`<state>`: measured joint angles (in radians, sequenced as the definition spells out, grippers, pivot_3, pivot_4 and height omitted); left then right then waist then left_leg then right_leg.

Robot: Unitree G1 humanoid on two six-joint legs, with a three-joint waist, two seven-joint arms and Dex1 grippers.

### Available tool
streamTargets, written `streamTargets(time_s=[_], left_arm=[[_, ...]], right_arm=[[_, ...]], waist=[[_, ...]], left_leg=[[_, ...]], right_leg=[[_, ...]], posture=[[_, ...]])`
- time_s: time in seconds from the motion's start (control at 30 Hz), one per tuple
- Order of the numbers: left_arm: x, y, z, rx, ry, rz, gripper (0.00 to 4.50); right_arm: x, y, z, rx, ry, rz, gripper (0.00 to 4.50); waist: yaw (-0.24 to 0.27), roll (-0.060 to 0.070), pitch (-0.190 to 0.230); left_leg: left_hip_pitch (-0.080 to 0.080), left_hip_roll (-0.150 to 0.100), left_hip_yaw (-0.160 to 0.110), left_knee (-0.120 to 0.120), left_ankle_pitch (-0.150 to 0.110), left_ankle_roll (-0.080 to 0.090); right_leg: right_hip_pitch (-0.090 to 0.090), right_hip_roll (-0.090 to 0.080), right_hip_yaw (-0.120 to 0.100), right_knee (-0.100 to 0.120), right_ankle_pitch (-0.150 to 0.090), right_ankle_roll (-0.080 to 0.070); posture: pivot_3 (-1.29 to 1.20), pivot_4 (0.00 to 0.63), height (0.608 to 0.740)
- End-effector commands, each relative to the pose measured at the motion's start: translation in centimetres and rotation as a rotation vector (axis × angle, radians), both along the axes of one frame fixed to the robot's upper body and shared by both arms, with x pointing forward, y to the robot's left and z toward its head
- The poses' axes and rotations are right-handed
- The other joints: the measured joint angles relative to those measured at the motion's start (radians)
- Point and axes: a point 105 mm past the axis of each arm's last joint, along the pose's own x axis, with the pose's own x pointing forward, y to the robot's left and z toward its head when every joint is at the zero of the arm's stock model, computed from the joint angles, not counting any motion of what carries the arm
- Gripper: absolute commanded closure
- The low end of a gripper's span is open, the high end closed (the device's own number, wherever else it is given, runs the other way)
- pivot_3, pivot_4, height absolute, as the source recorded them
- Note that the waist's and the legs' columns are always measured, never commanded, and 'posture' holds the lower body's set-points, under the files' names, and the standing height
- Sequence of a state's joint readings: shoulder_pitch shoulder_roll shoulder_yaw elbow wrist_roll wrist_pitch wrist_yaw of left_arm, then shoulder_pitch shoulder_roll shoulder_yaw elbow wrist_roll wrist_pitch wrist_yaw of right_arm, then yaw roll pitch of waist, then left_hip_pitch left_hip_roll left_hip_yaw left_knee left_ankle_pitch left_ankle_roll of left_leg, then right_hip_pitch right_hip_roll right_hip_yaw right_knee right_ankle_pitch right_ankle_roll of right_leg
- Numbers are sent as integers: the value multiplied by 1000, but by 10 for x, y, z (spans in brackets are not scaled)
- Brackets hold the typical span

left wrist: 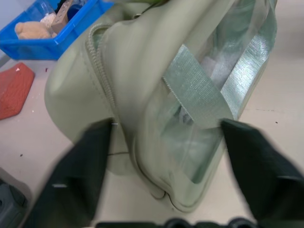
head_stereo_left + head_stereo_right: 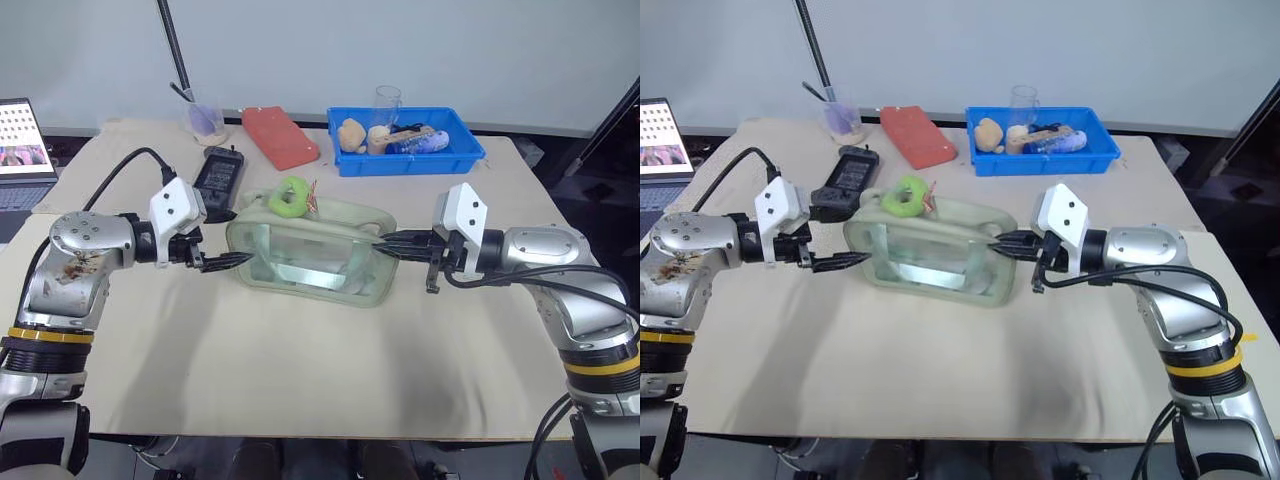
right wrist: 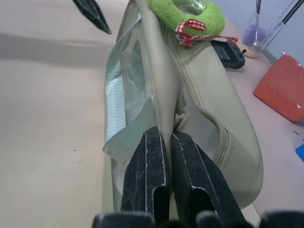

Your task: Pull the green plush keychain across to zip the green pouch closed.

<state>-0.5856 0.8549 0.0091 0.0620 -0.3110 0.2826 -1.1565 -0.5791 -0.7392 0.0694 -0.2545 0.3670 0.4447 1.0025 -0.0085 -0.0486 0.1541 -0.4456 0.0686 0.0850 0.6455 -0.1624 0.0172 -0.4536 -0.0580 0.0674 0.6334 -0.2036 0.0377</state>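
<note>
Centrally on the beige table, the green pouch is seen lying lengthwise between the two arms. The green plush keychain rests on the pouch's top, toward its left end, with a red-checked ribbon beside it. The pouch's right end is pinched by the right gripper, whose fingers are pressed together on a fold of the fabric. At the opposite end, the left gripper is held level against the pouch's left end; its fingers are spread apart on either side of that end, and no grip can be made out. Behind the pouch, a black adapter, a red flat case and a blue tray holding tan plush toys are found. A clear cup stands near the table's far edge.
</note>
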Motion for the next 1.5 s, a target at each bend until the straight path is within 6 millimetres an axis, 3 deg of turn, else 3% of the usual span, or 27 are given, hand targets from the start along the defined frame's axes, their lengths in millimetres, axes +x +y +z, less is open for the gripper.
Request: streamTargets(time_s=[0.03,0.13,0.27,0.4,0.53,0.67,0.7,0.87,1.03,1.37,1.4,1.5], left_arm=[[-1,-2,10,0,-52,-11,2948],[-2,-3,9,3,-49,-14,4390],[-2,-1,9,11,-50,-4,4456],[0,0,7,38,-63,5,4500],[0,0,6,53,-73,5,4500],[0,-1,6,56,-73,2,4500],[-1,-1,5,57,-72,2,4500],[-3,-3,5,60,-70,-5,4500],[-4,-4,3,62,-66,-8,4500],[-6,-2,2,68,-66,4,4500],[-6,-2,2,69,-67,5,4500],[-6,-2,2,70,-68,8,4500]], right_arm=[[-2,1,17,7,-64,17,4500],[-1,2,17,15,-54,18,4500],[-2,1,16,12,-40,17,4500],[-5,-11,22,-37,-14,16,2960],[-2,-21,49,-9,-9,19,1533],[15,-3,80,177,-11,31,166],[23,4,82,193,-22,16,8],[58,52,77,213,3,-35,8],[68,92,69,241,111,9,8],[71,108,41,151,152,39,8],[70,108,42,154,154,44,535],[68,107,44,163,159,61,1506]], waist=[[-1,0,0],[-3,0,0],[-3,0,0],[-2,0,0],[-3,0,0],[-9,0,0],[-12,0,0],[-11,0,0],[-6,0,0],[-7,0,0],[-7,0,0],[-7,0,0]], left_leg=[[0,0,0,0,0,0],[0,0,0,0,0,0],[0,0,0,0,0,0],[0,0,0,0,0,0],[0,0,1,0,0,0],[1,1,1,0,0,0],[1,1,0,0,0,0],[2,1,0,0,0,0],[1,1,0,0,0,0],[1,1,0,0,0,0],[1,1,0,0,0,0],[1,1,0,0,0,0]], right_leg=[[0,0,0,0,0,0],[0,0,0,0,0,0],[0,0,0,0,0,0],[0,0,0,0,0,0],[-1,0,0,0,0,0],[-1,0,0,1,1,-1],[-1,1,0,1,1,-1],[-4,1,0,10,0,0],[-5,1,0,11,0,1],[-4,1,-1,11,0,1],[-4,1,-1,11,0,1],[-4,1,-1,11,0,1]], posture=[[0,150,740],[0,150,740],[0,150,740],[0,150,740],[0,150,740],[0,150,740],[0,150,740],[0,150,740],[0,150,740],[0,150,740],[0,150,740],[0,150,740]])
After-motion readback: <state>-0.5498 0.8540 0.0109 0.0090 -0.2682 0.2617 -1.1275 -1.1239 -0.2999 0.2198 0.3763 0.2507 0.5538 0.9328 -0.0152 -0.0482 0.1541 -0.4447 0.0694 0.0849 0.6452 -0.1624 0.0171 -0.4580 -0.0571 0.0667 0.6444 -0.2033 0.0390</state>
